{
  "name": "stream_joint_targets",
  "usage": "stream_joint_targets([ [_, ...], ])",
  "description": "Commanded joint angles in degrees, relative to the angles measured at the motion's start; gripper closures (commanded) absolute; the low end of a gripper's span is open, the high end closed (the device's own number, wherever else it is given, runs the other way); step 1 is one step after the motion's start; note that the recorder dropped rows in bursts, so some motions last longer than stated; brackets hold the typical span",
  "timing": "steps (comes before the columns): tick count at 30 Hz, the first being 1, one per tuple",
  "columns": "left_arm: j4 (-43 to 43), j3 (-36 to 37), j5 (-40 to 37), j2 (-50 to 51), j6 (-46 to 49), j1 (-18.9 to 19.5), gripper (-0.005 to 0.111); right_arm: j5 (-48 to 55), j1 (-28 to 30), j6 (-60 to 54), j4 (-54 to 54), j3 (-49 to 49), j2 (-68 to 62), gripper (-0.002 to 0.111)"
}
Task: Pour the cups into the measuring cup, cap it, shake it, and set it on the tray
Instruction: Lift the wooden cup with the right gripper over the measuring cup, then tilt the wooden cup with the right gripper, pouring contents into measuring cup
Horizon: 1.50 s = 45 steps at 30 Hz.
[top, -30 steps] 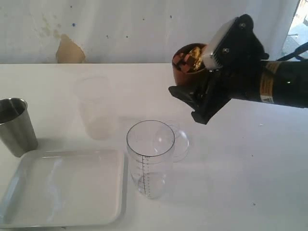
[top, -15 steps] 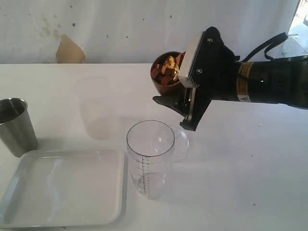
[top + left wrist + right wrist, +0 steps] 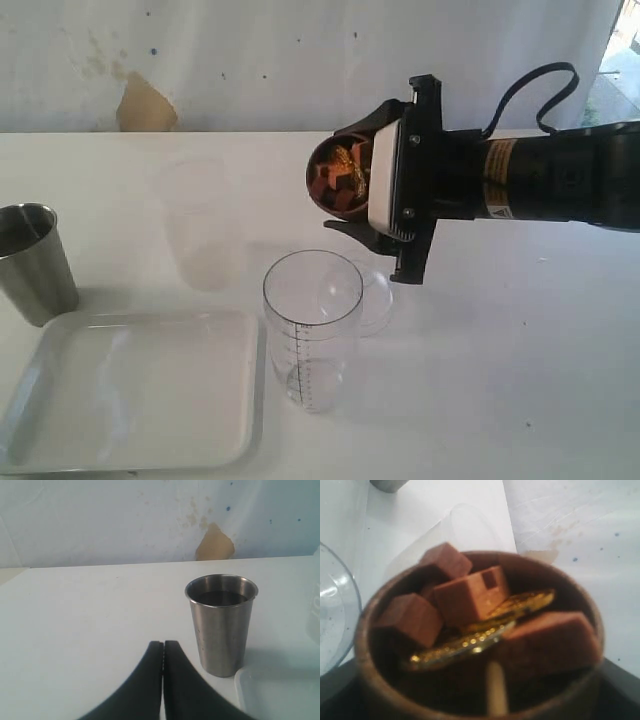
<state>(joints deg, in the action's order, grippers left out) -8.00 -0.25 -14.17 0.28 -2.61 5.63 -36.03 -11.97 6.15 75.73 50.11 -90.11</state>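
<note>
At the far left the steel tumbler (image 3: 35, 262) stands upright on the table (image 3: 560, 380), just behind the corner of the white tray (image 3: 140, 390), which lies flat. The left end effector (image 3: 163, 680) sits just in front of the tumbler with its fingers pressed together on nothing.

Further right, a frosted cup (image 3: 197, 225) stands behind the tray. The measuring cup (image 3: 312, 330) stands upright beside the tray's right edge, and nothing can be seen inside it. A clear domed lid (image 3: 375, 295) rests just behind it.

Above and slightly right of the measuring cup, the right end effector (image 3: 372, 175) is clamped on the wooden cup (image 3: 340, 177). It has tipped the cup on its side with the mouth facing the front. The brown blocks (image 3: 470, 595) and a gold-coloured piece (image 3: 485, 625) are all inside the cup (none has spilled).

This looks like the start of the first pour. The wooden cup's mouth appears to sit behind the measuring cup's opening rather than over it. The next move therefore likely calls for bringing the lip over the rim, then tilting further so the pieces drop inside.
</note>
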Motion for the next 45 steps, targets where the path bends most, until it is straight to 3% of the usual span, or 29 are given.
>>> stream_joint_targets([
  [1,0.24,0.25,0.44,-0.28,-0.13,-0.12,0.106,-1.06,-0.01,-3.58,-0.46,0.63,0.31,0.108],
  [11,0.24,0.25,0.44,-0.28,-0.13,-0.12,0.106,-0.79,-1.19,-7.96,-0.46,0.63,0.31,0.108],
  [25,0.24,0.25,0.44,-0.28,-0.13,-0.12,0.106,6.89,-2.99,-27.24,-0.57,0.76,0.31,0.108],
  [33,0.24,0.25,0.44,-0.28,-0.13,-0.12,0.106,6.17,-3.98,-29.16,-1.11,1.91,0.31,0.108],
  [38,0.24,0.25,0.44,-0.28,-0.13,-0.12,0.106,11.83,-7.49,-36.92,-0.99,1.91,0.31,0.108],
  [45,0.24,0.25,0.44,-0.28,-0.13,-0.12,0.106,11.21,-7.59,-42.67,-0.99,1.80,0.31,0.108],
])
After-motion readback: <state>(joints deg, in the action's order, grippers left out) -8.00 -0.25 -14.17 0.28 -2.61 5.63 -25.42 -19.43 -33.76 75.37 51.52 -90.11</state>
